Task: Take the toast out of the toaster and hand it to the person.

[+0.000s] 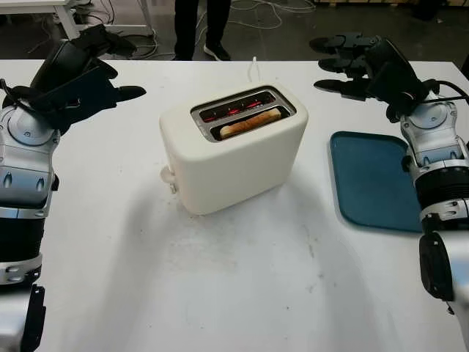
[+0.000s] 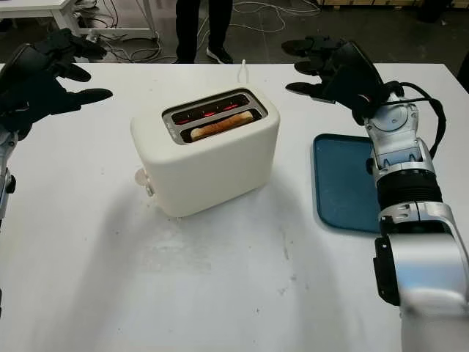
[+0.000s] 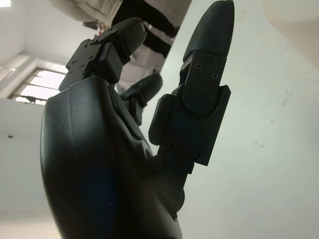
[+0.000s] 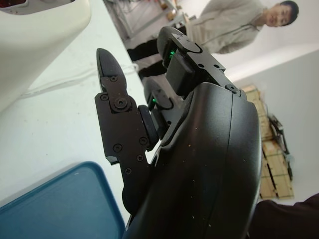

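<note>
A cream two-slot toaster [image 1: 234, 150] stands in the middle of the white table. A slice of toast [image 1: 249, 122] sits in its nearer slot, top edge just showing; the farther slot glows red inside. My left hand [image 1: 102, 70] is open, raised above the table's far left, well left of the toaster. My right hand [image 1: 344, 62] is open too, held above the far right of the table beyond the blue tray, to the right of the toaster. A person [image 4: 234, 25] in a light jacket stands past the far edge of the table.
A blue tray [image 1: 370, 180] lies on the table at the right, under my right forearm. The toaster's white cord [image 1: 254, 67] runs off the far edge. The person's dark legs [image 1: 201, 26] stand behind the table, with cables on the floor.
</note>
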`<action>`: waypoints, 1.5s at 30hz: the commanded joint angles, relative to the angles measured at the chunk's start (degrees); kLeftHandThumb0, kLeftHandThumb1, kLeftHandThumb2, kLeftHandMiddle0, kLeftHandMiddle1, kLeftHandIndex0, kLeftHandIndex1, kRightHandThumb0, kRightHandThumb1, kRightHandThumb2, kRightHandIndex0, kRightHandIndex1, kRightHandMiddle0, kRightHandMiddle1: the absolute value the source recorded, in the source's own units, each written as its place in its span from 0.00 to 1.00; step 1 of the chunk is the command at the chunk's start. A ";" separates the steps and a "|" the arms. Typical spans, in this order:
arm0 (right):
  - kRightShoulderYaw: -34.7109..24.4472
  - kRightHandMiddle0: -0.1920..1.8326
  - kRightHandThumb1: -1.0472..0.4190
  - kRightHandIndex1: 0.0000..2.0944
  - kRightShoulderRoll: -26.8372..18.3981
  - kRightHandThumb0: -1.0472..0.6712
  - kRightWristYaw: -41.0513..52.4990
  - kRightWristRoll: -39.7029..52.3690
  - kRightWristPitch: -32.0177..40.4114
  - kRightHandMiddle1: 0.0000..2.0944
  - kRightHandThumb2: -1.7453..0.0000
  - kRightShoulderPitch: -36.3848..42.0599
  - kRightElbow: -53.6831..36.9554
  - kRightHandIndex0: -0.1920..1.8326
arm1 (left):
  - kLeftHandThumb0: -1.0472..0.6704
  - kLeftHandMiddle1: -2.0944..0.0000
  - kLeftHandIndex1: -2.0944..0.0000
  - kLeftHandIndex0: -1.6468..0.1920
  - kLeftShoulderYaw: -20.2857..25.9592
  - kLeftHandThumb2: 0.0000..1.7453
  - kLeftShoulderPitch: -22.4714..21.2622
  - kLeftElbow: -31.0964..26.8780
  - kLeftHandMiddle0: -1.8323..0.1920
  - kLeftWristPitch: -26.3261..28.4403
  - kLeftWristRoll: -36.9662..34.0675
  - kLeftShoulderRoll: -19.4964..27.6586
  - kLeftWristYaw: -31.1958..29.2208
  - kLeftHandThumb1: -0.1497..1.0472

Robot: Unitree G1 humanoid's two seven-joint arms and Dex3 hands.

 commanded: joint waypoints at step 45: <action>-0.13 0.37 0.09 0.00 0.22 0.44 0.08 0.28 1.86 0.00 0.96 0.44 -1.44 0.38 | 0.54 0.52 0.66 0.64 3.57 0.03 2.80 1.36 0.70 -10.50 -2.04 -2.08 2.98 0.75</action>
